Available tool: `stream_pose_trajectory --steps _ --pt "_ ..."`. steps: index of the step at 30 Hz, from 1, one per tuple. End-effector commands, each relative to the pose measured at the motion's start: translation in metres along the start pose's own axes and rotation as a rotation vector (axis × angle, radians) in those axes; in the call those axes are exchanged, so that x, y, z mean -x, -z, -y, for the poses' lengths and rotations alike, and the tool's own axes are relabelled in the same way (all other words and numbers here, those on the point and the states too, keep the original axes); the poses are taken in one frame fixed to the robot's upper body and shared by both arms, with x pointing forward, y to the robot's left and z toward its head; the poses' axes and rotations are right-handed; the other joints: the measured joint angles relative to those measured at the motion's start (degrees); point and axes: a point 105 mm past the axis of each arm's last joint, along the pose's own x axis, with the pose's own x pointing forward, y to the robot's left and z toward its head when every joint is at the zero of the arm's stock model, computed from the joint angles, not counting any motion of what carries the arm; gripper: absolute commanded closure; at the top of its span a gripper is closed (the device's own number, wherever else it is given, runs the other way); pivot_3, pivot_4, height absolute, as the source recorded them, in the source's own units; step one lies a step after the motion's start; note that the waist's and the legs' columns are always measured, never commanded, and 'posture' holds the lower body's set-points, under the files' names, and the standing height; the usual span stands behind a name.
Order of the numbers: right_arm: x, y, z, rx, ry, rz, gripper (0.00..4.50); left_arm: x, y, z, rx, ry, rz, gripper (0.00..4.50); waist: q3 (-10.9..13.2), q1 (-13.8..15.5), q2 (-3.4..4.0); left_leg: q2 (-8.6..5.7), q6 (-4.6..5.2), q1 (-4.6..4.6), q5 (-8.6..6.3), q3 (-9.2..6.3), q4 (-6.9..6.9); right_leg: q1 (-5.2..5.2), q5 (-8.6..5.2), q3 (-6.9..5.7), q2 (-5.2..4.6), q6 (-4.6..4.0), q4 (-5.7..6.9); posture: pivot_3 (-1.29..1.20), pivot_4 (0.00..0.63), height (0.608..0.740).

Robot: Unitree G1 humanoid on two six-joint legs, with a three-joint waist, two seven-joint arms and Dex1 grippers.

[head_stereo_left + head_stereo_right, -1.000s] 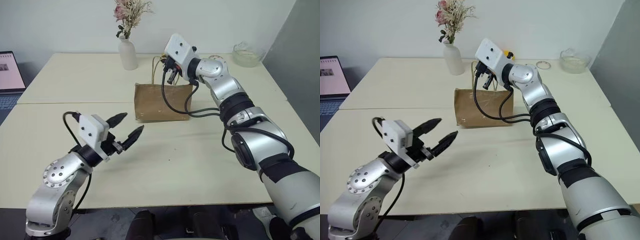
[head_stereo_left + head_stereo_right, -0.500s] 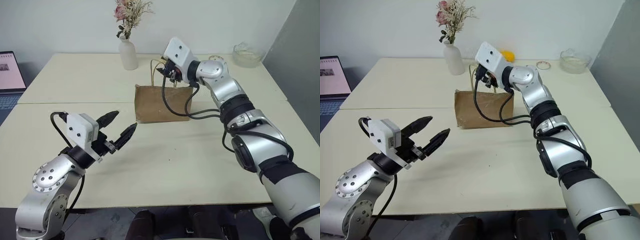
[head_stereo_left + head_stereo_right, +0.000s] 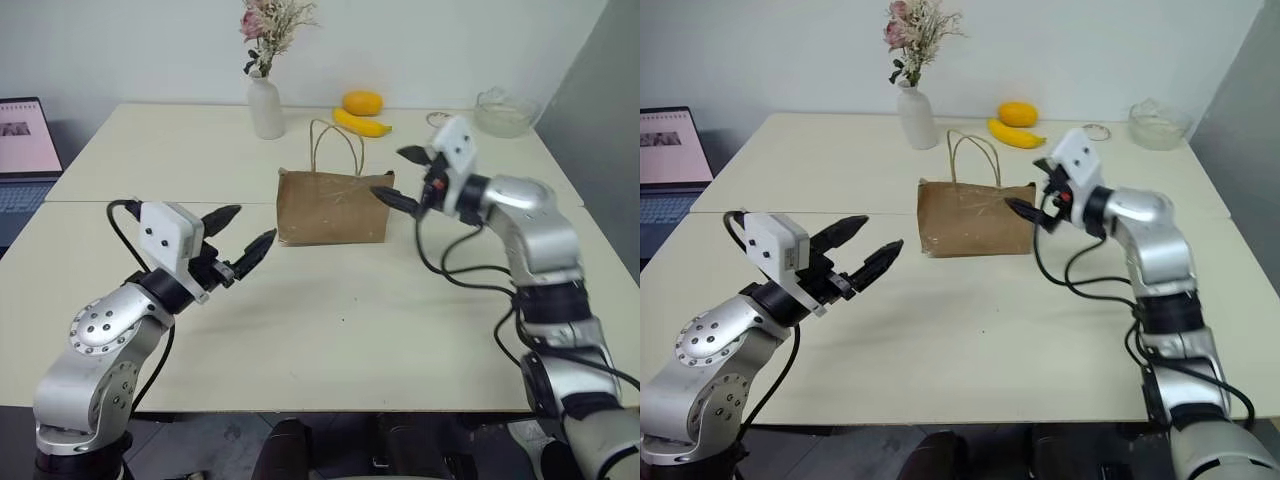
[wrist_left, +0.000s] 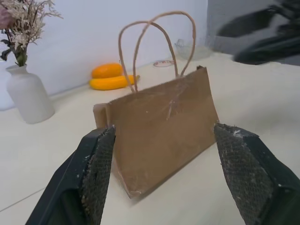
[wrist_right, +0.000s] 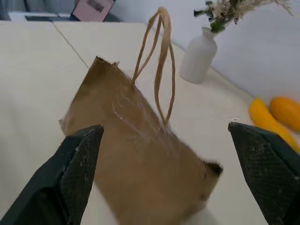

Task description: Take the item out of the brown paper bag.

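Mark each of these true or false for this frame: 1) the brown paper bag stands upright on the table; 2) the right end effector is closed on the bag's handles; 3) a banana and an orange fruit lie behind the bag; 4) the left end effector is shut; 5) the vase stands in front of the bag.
1) True: the brown paper bag stands upright on the table, handles up.
2) False: the right end effector is open beside the bag, holding nothing.
3) True: the banana and orange fruit lie behind it.
4) False: the left end effector is open.
5) False: the vase stands behind the bag.
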Motion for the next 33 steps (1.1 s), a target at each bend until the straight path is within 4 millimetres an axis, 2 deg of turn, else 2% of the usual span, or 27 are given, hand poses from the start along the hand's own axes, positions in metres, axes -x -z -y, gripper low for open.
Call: stream_pose_trajectory --steps 1,3,6,11,15,20,24,28,33 --pt "0.030 0.002 -0.041 -0.085 -0.064 0.026 0.00 -0.022 -0.001 -0.017 -0.066 0.034 -0.015 1.42 0.0 0.2 -0.01 0.01 0.00 0.04 0.00 0.03 0.01 0.01 -0.01 0.03 0.04 0.01 0.00 0.00 0.150 0.740" --pt "0.039 0.012 -0.061 -0.152 -0.058 0.018 0.00 -0.043 0.001 -0.036 -0.118 0.044 -0.041 1.93 0.0 0.4 -0.05 -0.02 0.00 0.08 0.00 0.04 0.04 0.13 -0.03 -0.14 0.23 0.03 -0.01 0.00 0.150 0.740" --pt "0.040 0.015 -0.077 -0.169 -0.049 0.019 0.00 -0.064 -0.003 -0.054 -0.165 0.071 -0.042 2.89 0.0 -0.5 -0.01 -0.10 0.02 0.11 0.04 0.11 0.09 0.10 0.04 -0.02 0.47 -0.02 0.07 0.00 0.150 0.740" --pt "0.044 0.022 -0.087 -0.223 0.002 0.008 0.00 -0.112 -0.010 -0.088 -0.246 0.058 -0.069 4.43 0.0 -0.7 -0.10 -0.15 0.03 0.12 0.04 0.21 0.09 0.10 0.07 -0.05 0.49 0.02 -0.05 0.00 0.150 0.740" --pt "0.046 0.015 -0.086 -0.205 0.082 0.076 0.00 -0.141 -0.005 -0.098 -0.304 0.052 -0.143 4.47 0.0 -0.5 -0.10 -0.20 0.04 -0.15 0.03 0.22 0.03 0.01 0.05 -0.09 0.52 0.04 -0.30 0.00 0.150 0.740" --pt "0.053 0.005 -0.085 -0.119 0.141 0.174 0.00 -0.160 0.004 -0.088 -0.297 0.085 -0.220 4.47 0.0 -0.6 -0.11 -0.17 0.07 -0.35 0.01 0.32 -0.01 -0.04 0.00 -0.08 0.52 0.16 -0.61 0.00 0.150 0.740" --pt "0.058 0.004 -0.092 -0.114 0.124 0.189 0.00 -0.163 0.018 -0.074 -0.299 0.162 -0.272 4.47 0.0 -0.7 -0.12 -0.13 0.08 -0.37 0.00 0.46 -0.01 -0.05 -0.03 -0.07 0.42 0.23 -0.62 0.00 0.150 0.740" --pt "0.063 0.006 -0.098 -0.121 0.081 0.169 0.00 -0.164 0.012 -0.064 -0.267 0.243 -0.247 4.47 0.0 -0.7 -0.13 -0.12 0.08 -0.38 0.00 0.44 0.01 -0.06 -0.03 -0.08 0.37 0.23 -0.58 0.00 0.150 0.740" --pt "0.070 0.011 -0.101 -0.118 0.036 0.117 0.00 -0.148 0.008 -0.046 -0.272 0.504 -0.247 4.47 0.0 -0.8 -0.13 -0.16 0.08 -0.29 0.01 0.45 0.03 0.01 -0.03 -0.08 0.39 0.23 -0.50 0.00 0.150 0.740"
